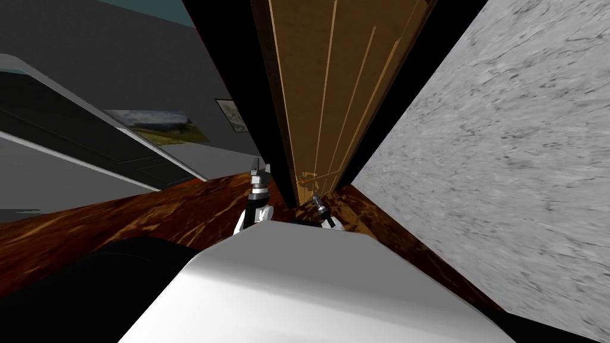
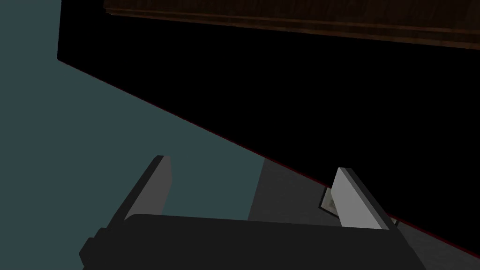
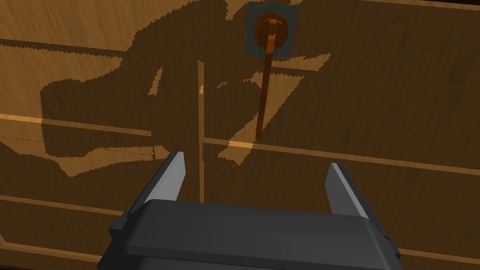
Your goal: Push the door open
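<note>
- Red-brown wood floor [image 1: 149, 214] crosses the lower left of the head view. A grey marbled wall [image 1: 506, 149] closes off the right side, and a dark grey wall [image 1: 119, 59] with a landscape picture [image 1: 158, 126] fills the upper left.
- The brown panelled door [image 1: 333, 89] stands at top centre, with black areas [image 1: 238, 59] on both sides.
- Open room: a narrow wedge of floor between door and marbled wall, and a wider stretch to the left.
- The right gripper [image 1: 316, 199] sits low centre, pointing at the door's foot. The left gripper [image 1: 260, 164] is just to its left, in front of the black strip beside the door's edge.
- The right wrist view adds a lever handle [image 3: 265, 79] on a square plate, beyond the fingertips and in line with the gap between them. The gripper's shadow [image 3: 117, 108] falls across the panels.
- Right fingers [image 3: 171, 180] are spread and grasp nothing. Contact with the door cannot be told.
- Left fingers [image 2: 349, 197] are spread and empty, with a teal surface [image 2: 70, 140] and a black area beyond.
</note>
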